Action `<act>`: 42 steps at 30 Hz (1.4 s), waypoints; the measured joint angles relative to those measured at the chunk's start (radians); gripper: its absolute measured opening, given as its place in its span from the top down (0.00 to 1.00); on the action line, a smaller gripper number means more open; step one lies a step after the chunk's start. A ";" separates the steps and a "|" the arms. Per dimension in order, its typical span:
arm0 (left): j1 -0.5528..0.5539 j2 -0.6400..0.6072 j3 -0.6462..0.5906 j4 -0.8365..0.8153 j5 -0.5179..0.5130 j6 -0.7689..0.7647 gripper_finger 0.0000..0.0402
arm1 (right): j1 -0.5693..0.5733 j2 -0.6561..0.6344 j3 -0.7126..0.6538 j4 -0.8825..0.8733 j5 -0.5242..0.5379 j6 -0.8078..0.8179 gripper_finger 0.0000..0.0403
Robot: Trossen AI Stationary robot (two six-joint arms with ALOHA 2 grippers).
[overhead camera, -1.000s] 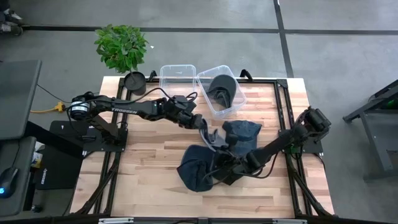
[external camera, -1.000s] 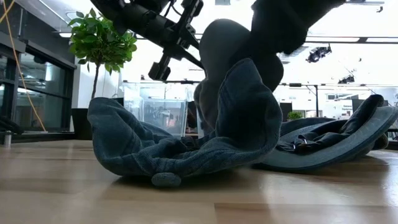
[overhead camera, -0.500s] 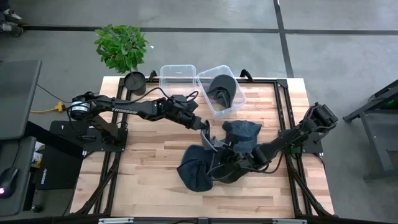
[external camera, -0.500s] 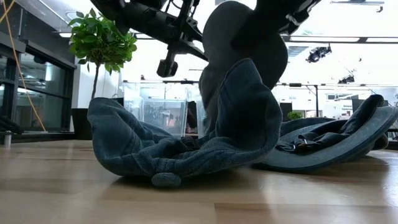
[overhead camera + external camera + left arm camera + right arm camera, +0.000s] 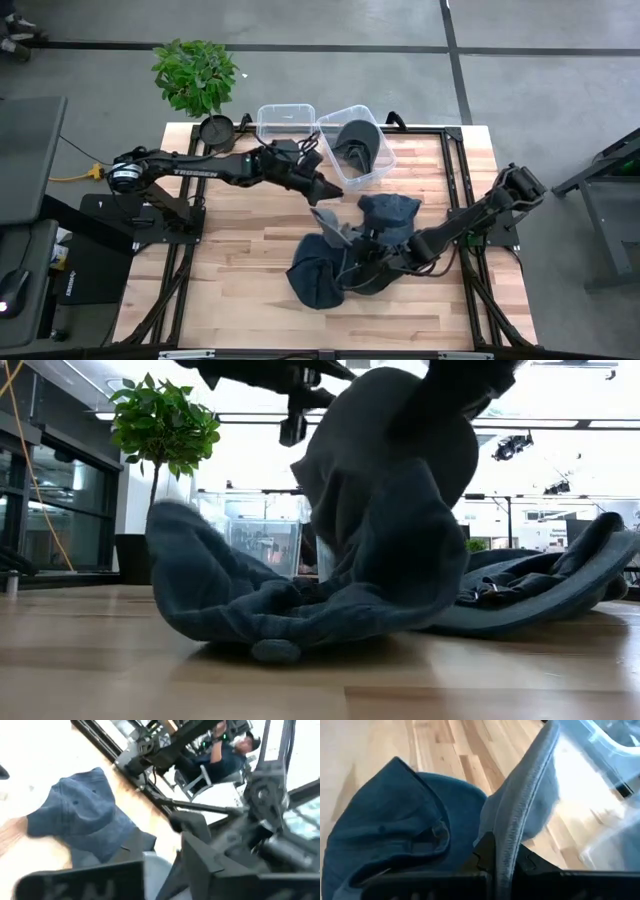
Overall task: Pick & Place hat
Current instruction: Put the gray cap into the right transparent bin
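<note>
The right gripper (image 5: 345,243) is low over the middle of the table, and its two fingers are pinched shut on the stiff brim of a grey-blue hat (image 5: 530,815). In the right wrist view you can see the brim edge, with its rows of stitching, standing up from between the fingers. So this hat is not beside the tool — it is in it, and the brim sticks straight out ahead of the fingers.

Right under the gripper, and a bit to its near side, lies a dark blue hat (image 5: 315,280). It is soft and floppy and slumps on the wood like a crumpled bag. A second blue hat (image 5: 392,214) sits just past the gripper, toward the far side of the table.

The clear bin (image 5: 375,172) is farther away from the right gripper, up toward the back edge of the table. It already has a dark hat (image 5: 356,140) in it. An empty-looking clear bin (image 5: 284,122) stands touching it.

The left gripper (image 5: 328,187) is nearer to the bins — it hovers just at the near edge of the one with the hat inside. Its fingers are slightly open, but I cannot tell if they are moving.

I think the held hat must go from the right gripper up and away to the bins. The left arm is closer to them, so a hand-over may come.
</note>
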State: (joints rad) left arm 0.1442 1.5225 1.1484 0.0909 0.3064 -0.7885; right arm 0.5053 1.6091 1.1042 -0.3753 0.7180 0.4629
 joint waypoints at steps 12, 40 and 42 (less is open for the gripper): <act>0.057 0.008 0.213 -0.058 0.007 0.060 0.45 | -0.009 -0.121 0.000 -0.051 -0.008 -0.048 0.99; 0.054 0.007 0.444 -0.355 -0.350 0.562 0.45 | -0.492 -0.632 0.000 -0.082 -0.339 0.026 0.99; 0.029 0.007 0.444 -0.355 -0.417 0.630 0.45 | -0.562 -0.635 0.000 -0.021 -0.413 0.011 0.99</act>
State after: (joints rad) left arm 0.1728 1.5291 1.5921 -0.2642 -0.1103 -0.1582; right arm -0.0565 0.9742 1.1042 -0.3963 0.3049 0.4743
